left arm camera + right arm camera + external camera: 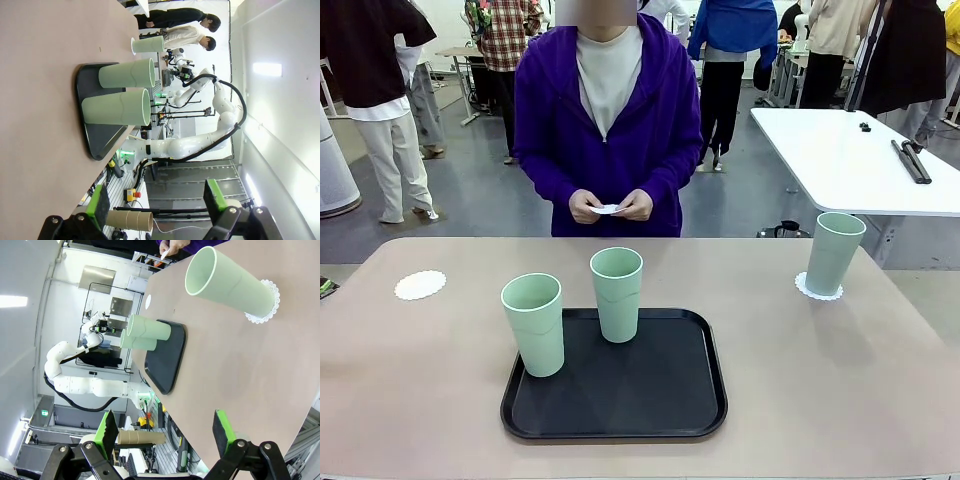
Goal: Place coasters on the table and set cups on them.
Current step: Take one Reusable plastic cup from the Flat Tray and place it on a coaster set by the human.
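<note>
Two mint-green cups (534, 324) (617, 294) stand upright on a black tray (650, 400) in the middle of the beige-pink table (820, 400). A third cup (833, 253) stands on a white coaster (818, 291) at the far right. Another coaster (420, 285) lies bare at the far left. The person holds a third coaster (607, 209) in both hands above the far edge. My left gripper (156, 205) is open, off the table's side, facing the tray cups (117, 106). My right gripper (165, 435) is open, a little short of the cup (230, 285) on its coaster (265, 305).
A white rectangular table (850, 160) stands behind at the right, with dark tools on it. Several people stand farther back. The other arm (200, 140) shows beyond the table in the left wrist view. Bare tabletop lies on both sides of the tray.
</note>
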Controlling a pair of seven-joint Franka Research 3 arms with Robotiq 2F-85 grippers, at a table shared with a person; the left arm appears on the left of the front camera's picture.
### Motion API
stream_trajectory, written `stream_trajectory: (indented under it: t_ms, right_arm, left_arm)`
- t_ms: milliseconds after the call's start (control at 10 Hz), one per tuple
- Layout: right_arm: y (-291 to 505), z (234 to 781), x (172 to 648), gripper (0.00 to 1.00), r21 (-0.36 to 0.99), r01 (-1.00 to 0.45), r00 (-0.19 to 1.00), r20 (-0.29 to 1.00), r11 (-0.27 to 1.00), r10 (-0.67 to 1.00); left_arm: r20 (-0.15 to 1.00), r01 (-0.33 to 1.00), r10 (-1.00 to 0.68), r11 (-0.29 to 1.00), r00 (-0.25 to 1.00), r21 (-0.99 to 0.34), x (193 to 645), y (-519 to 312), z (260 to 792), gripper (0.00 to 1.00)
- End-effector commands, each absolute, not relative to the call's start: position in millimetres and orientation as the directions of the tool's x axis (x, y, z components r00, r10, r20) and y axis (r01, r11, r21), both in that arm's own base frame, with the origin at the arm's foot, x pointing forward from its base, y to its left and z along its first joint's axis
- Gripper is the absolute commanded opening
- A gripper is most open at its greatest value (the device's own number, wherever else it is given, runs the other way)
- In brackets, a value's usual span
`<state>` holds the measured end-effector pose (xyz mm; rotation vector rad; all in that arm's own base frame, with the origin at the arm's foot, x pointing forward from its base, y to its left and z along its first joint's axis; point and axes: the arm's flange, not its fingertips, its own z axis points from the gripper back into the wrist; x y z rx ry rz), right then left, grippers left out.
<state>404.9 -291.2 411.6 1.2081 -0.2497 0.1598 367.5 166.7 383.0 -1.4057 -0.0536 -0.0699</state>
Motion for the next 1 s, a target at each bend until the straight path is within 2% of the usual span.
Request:
stream_trajectory:
  t_ms: [0, 500, 700, 800, 900]
  right_arm:
    - [-290.9, 412.0, 405.3, 1.0, 0.902, -0.252, 0.962, 0.273, 0.351, -0.011]
    - [-290.9, 412.0, 405.3, 1.0, 0.902, -0.252, 0.962, 0.273, 0.351, -0.011]
    - [-290.9, 412.0, 405.3, 1.0, 0.902, -0.252, 0.962, 0.273, 0.351, -0.011]
    - [-290.9, 412.0, 405.3, 1.0, 0.902, -0.252, 0.962, 0.273, 0.351, -0.011]
    - [-290.9, 412.0, 405.3, 1.0, 0.902, -0.252, 0.962, 0.273, 0.351, -0.011]
  left_arm:
    - [0.097, 0.099, -0.021, 0.151, 0.995, -0.984, 367.0, 169.0, 384.6, 1.0]
    - [0.079, 0.081, -0.017, 0.163, 0.997, -0.983, 367.5, 166.7, 383.0, 1.0]
    - [0.278, 0.298, -0.108, 0.373, 0.955, -0.879, 384.7, 148.7, 439.1, 1.0]
    - [0.332, 0.353, -0.134, 0.492, 0.934, -0.796, 402.9, 140.0, 465.4, 1.0]
    - [0.369, 0.43, -0.224, 0.543, 0.902, -0.721, 421.9, 131.6, 492.0, 1.0]
